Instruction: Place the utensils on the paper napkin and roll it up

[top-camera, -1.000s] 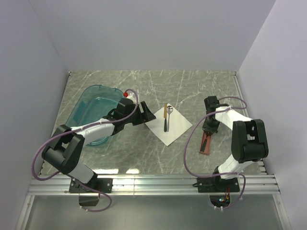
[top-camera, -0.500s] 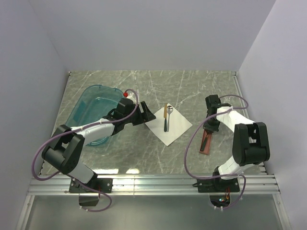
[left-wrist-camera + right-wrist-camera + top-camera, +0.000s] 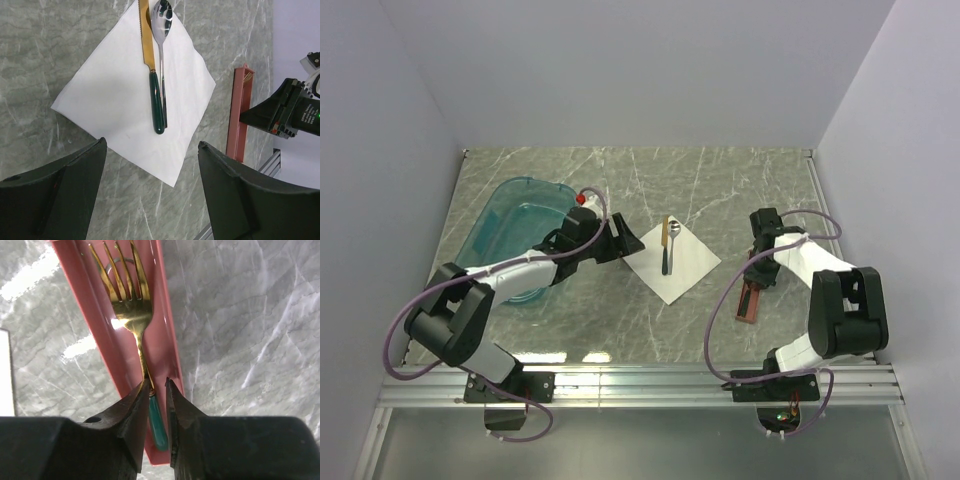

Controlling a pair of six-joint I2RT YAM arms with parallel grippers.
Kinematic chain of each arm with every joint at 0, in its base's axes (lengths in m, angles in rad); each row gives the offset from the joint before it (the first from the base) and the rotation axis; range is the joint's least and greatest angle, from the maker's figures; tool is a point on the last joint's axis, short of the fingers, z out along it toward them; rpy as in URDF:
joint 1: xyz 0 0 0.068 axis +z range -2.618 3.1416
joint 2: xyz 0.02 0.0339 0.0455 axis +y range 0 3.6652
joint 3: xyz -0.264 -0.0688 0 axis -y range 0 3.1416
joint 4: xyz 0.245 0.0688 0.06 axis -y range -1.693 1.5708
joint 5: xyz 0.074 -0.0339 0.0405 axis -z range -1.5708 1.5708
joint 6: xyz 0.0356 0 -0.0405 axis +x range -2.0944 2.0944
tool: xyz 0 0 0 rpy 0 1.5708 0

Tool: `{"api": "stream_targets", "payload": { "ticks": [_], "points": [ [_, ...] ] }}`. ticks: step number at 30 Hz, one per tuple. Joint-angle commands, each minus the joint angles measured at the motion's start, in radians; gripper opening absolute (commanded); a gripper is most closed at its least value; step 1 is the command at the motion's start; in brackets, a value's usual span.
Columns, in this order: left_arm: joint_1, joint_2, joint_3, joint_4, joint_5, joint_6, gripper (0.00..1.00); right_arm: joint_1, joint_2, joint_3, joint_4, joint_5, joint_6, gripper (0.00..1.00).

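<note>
The white paper napkin (image 3: 682, 268) lies mid-table, also in the left wrist view (image 3: 120, 100). On it lie a silver spoon (image 3: 162, 22) and a gold-bladed knife with a dark green handle (image 3: 156, 100), side by side. My left gripper (image 3: 625, 240) (image 3: 151, 145) is open and empty at the napkin's left corner. A gold fork with a green handle (image 3: 131, 305) lies in the reddish tray (image 3: 95, 330) (image 3: 748, 302). My right gripper (image 3: 758, 266) (image 3: 157, 384) stands over the tray, its jaws drawn in narrowly on the fork's handle.
A translucent teal tub (image 3: 510, 235) stands at the left, behind my left arm. An aluminium rail (image 3: 640, 380) runs along the near table edge. Walls close the table on three sides.
My right arm's elbow has swung to the right and the wrist has shifted slightly over the tray. The left arm, napkin, spoon and knife have not moved.
</note>
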Motion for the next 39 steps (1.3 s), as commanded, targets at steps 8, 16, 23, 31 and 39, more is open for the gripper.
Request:
{"api": "stream_targets", "payload": {
  "ticks": [8, 16, 23, 31, 39],
  "points": [
    [-0.004, -0.070, -0.038, 0.054, 0.017, 0.002, 0.80, -0.005, -0.033, -0.079, 0.065, -0.043, 0.037, 0.28],
    [-0.004, -0.092, -0.042, 0.042, 0.003, 0.005, 0.80, -0.005, -0.007, -0.063, 0.062, -0.034, 0.031, 0.22],
    [-0.004, -0.104, -0.032, 0.025, -0.009, 0.005, 0.80, -0.005, -0.060, 0.008, 0.009, 0.023, 0.004, 0.00],
    [-0.003, -0.100, -0.006, 0.006, -0.039, -0.001, 0.80, -0.005, -0.123, 0.155, -0.111, 0.072, -0.032, 0.00],
    [0.042, -0.031, 0.048, 0.009, 0.007, -0.027, 0.80, 0.217, -0.050, 0.356, -0.048, -0.005, -0.016, 0.00]
  ]
}}
